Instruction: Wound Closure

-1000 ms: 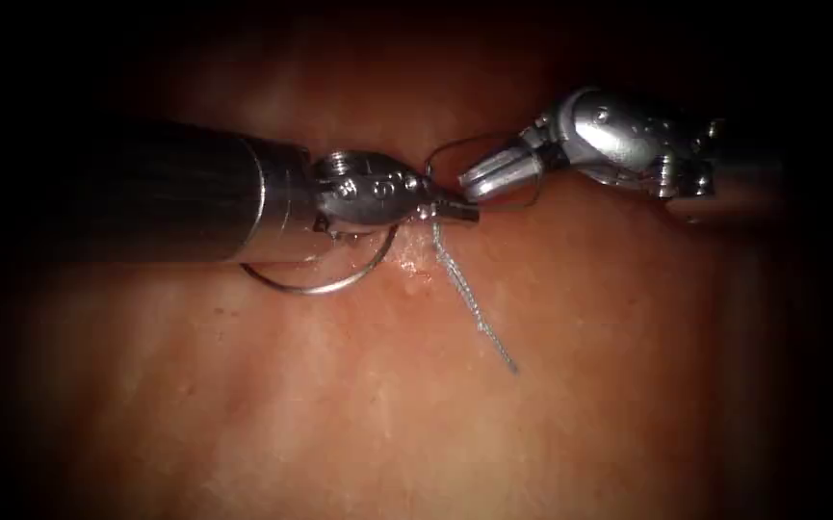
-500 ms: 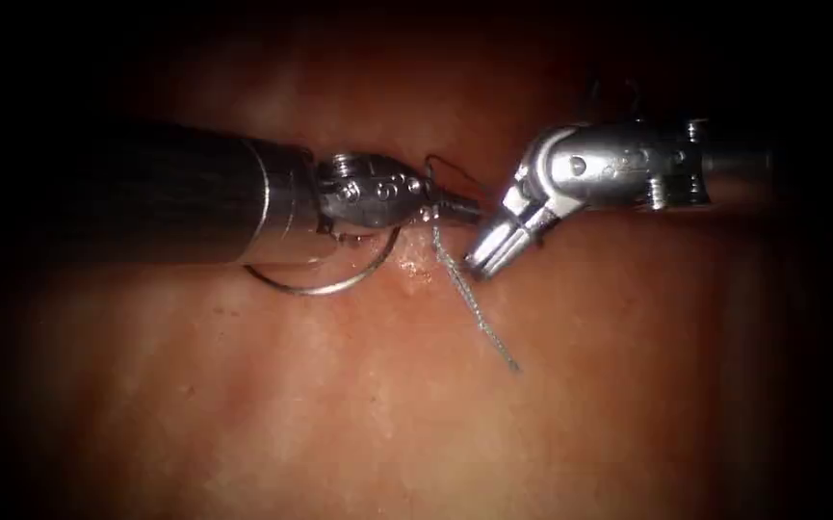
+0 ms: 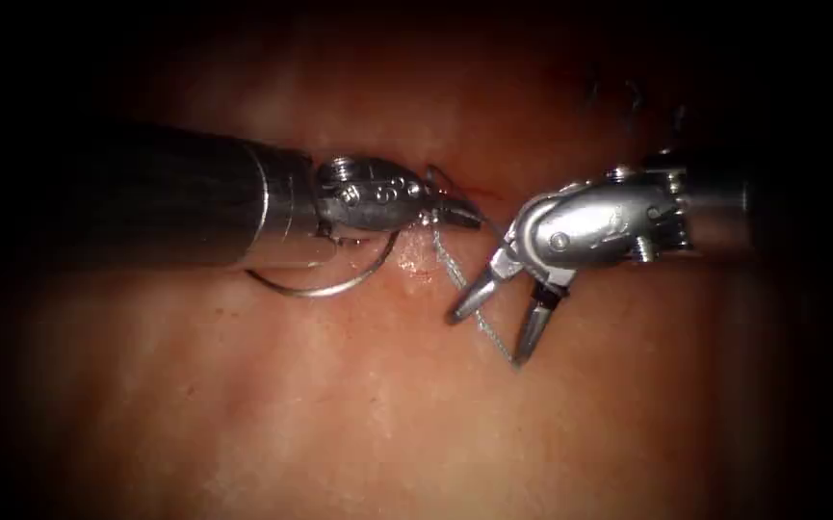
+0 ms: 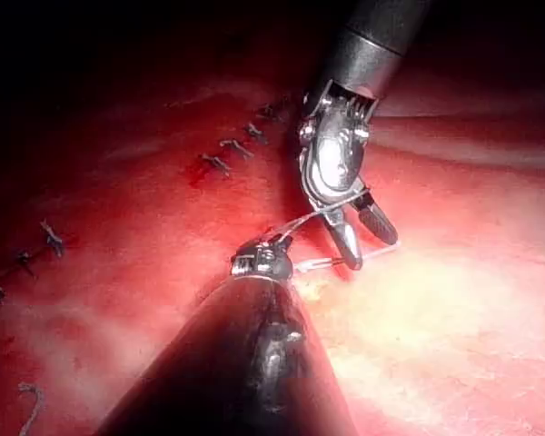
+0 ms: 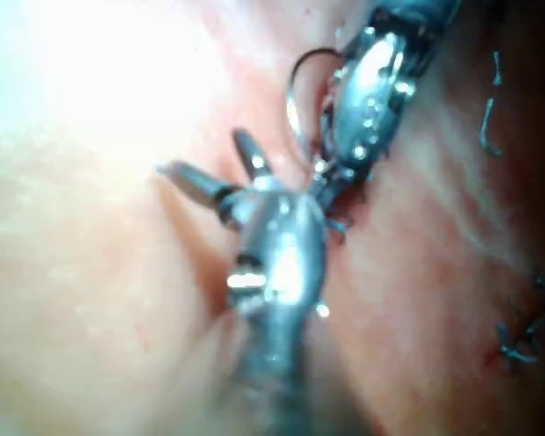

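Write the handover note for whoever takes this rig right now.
Left tool: jaws shut on the thread at the cut; the needle curves out beneath its wrist, grip point hidden.
Right tool: jaws open, holding nothing, astride the free thread tail on the tissue.
Done: earlier stitches tied along the wound.
Left: this stitch is not finished; tail uncut.

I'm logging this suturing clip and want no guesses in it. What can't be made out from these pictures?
- What the left tool grips: in the endoscope view its fingers are shut by the thread, but the contact is too small to tell.
- The needle: the left tool's shaft hides its upper curve, so its hold and whether it is in the tissue are unclear.
- The right tool: its open fingers straddle the thread; touching or apart is unclear.
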